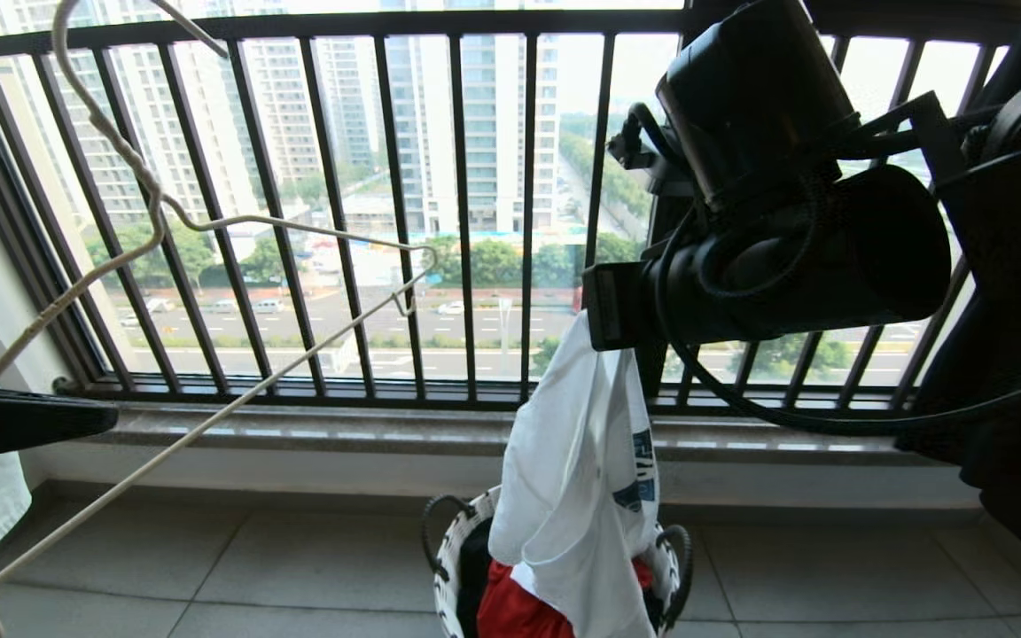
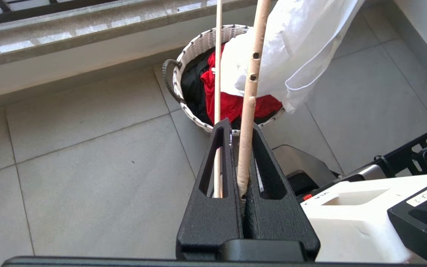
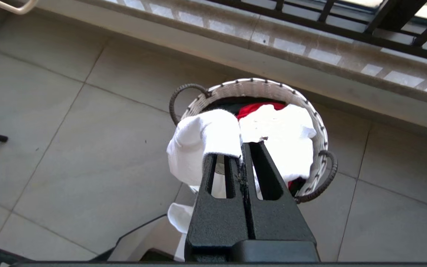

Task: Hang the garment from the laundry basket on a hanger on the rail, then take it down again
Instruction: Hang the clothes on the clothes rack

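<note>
Fingers of the right gripper [image 3: 244, 155] pinch the garment [image 1: 577, 478], which hangs straight down over the laundry basket [image 1: 448, 554]. To its left, the left gripper [image 2: 240, 155] clamps the hanger [image 1: 236, 221], its long bar slanting toward the shirt.

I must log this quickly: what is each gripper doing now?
Left gripper: shut on the hanger.
Right gripper: shut on the T-shirt, above the basket.
</note>
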Robot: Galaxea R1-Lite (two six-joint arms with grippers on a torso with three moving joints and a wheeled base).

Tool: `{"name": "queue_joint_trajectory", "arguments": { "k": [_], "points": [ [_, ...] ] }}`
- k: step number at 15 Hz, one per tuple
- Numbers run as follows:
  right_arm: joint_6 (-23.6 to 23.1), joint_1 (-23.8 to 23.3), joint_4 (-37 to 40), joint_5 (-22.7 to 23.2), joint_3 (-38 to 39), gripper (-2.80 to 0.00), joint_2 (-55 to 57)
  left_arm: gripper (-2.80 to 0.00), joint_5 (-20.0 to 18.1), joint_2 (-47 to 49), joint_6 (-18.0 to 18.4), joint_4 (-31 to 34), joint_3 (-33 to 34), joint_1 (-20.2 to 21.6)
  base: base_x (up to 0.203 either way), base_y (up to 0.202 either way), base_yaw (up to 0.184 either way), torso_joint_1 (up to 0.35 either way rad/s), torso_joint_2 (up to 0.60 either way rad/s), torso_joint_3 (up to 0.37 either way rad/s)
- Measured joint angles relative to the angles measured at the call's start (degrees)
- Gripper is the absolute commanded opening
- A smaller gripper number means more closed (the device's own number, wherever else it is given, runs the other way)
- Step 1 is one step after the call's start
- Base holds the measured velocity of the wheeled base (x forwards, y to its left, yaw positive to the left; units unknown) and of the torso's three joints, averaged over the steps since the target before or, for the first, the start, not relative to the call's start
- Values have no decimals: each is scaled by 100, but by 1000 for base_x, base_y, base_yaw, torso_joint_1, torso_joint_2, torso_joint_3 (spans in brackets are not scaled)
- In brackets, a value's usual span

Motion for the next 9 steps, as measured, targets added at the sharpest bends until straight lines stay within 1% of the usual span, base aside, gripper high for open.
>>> {"name": "queue_joint_trajectory", "arguments": {
  "k": [1, 3, 6, 9],
  "points": [
    [57, -47, 269, 78, -220, -280, 115, -280, -57, 35, 3, 61, -32, -33, 0, 0, 0, 0, 0, 0],
    [96, -154, 386, 129, -495, -280, 287, -280, -208, 77, 8, 138, -58, -243, 0, 0, 0, 0, 0, 0],
    [279, -281, 372, 219, -712, -280, 440, -280, -633, 116, 3, 228, -55, -501, 0, 0, 0, 0, 0, 0],
    [351, -405, 190, 269, -777, -280, 509, -280, -712, 221, 8, 242, -16, -567, 0, 0, 0, 0, 0, 0]
  ]
}}
